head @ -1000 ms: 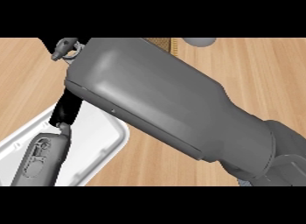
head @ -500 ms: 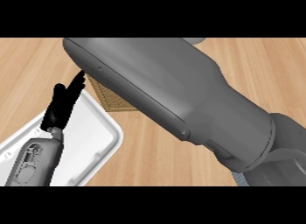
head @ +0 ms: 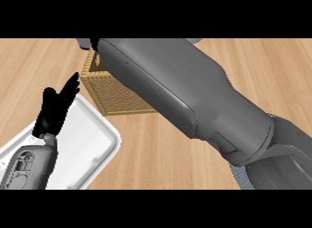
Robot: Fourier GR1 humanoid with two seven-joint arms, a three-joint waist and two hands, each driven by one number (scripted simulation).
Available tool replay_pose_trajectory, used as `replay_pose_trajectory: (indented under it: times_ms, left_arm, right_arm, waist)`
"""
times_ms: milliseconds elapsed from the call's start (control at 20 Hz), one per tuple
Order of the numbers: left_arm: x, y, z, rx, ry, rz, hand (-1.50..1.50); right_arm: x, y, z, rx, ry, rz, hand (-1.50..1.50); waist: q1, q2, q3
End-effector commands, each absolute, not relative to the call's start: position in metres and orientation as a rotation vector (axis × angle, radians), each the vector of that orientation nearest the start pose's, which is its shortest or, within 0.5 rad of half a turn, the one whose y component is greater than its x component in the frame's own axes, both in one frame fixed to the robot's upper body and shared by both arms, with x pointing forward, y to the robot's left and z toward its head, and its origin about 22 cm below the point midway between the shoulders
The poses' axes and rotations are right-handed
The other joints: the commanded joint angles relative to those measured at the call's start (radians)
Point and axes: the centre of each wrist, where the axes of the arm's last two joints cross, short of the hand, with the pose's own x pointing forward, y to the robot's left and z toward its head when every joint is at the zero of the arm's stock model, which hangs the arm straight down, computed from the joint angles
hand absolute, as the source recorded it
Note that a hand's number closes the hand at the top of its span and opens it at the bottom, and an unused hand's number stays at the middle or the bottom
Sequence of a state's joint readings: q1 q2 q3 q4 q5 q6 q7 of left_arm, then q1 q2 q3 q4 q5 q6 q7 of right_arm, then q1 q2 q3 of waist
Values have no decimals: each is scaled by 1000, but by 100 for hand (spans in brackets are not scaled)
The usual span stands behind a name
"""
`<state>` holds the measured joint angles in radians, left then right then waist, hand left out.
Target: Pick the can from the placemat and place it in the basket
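At far left the left robot hand (head: 55, 108) rests open, fingers up, over a white tray (head: 106, 138). The right forearm (head: 185, 102) has swung rightward, uncovering the basket (head: 112, 95). The right robot hand (head: 94, 44) barely shows above it, its state untellable. The can is hidden, likely carried there.

Bulky grey forearms (head: 185, 98), black fingers (head: 69, 87)

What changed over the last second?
Right forearm swung toward the view's right, uncovering the wicker basket. No grasp or release shows. Left robot hand stayed open over the white tray.
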<state>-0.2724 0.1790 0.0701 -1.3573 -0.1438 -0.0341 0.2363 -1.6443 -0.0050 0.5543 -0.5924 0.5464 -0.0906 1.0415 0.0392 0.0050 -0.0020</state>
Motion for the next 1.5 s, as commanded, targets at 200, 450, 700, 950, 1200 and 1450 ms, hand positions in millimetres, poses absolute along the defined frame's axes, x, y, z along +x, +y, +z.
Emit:
replay_pose_trajectory:
  times_ms: [200,450,700,950,1200,1450]
  left_arm:
    - [297,268,27,246,-1359,-230,0]
    - [302,271,27,252,-1360,-250,0]
    - [304,274,31,251,-1370,-240,0]
    - [304,268,32,242,-1360,-238,0]
    - [285,278,22,276,-1357,-209,0]
    - [292,287,28,283,-1351,-207,0]
  right_arm:
    - [395,53,235,-1147,-1265,837,150]
    - [401,38,211,-981,-1240,661,150]
    - [407,27,195,-918,-1322,588,-150]
    - [402,17,159,-920,-1444,461,-150]
    - [400,23,186,-948,-1561,280,-150]
    - [407,-3,195,-976,-1534,112,-150]
  waist:
    - [-10,-1,1]
    - [-2,2,1]
    - [0,5,1]
    - [-9,2,2]
    - [-35,-12,2]
    - [-60,-17,2]
